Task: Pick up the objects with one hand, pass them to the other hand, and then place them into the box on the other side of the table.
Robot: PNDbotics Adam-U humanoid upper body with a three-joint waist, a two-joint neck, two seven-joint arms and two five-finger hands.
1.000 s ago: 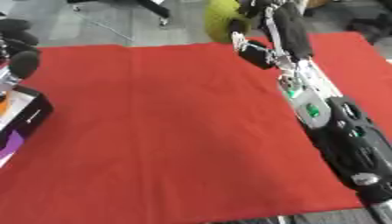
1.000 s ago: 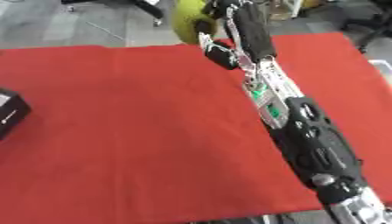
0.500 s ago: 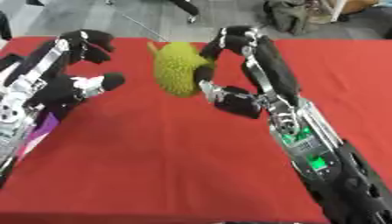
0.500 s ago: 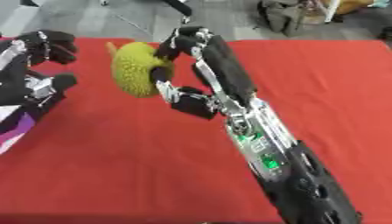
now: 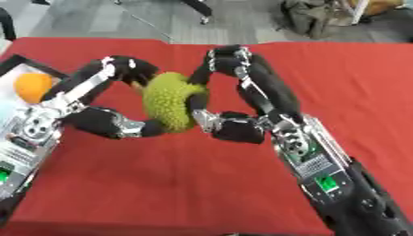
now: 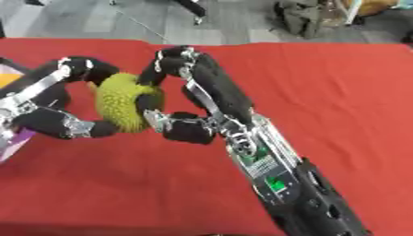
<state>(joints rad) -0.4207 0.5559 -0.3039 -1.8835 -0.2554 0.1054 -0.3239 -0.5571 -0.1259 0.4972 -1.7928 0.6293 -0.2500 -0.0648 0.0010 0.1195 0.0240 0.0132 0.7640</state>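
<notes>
Hovering above the red cloth-covered table (image 5: 242,184), a spiky green durian-shaped fruit (image 5: 169,102) is gripped by curled fingers of the right hand, with the left hand (image 5: 105,108) open and reaching for it. An orange round fruit (image 5: 32,86) is seen in the box (image 5: 16,64) at the table's left edge.

Matt red cloth (image 5: 242,184) over the table, rough spiky green fruit (image 5: 169,102), hands of black plastic and silvery metal

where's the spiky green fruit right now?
Left of centre in the left eye view, the spiky green fruit is held above the red cloth by the right robot hand curled round it, left robot hand open and reaching for it.
</notes>
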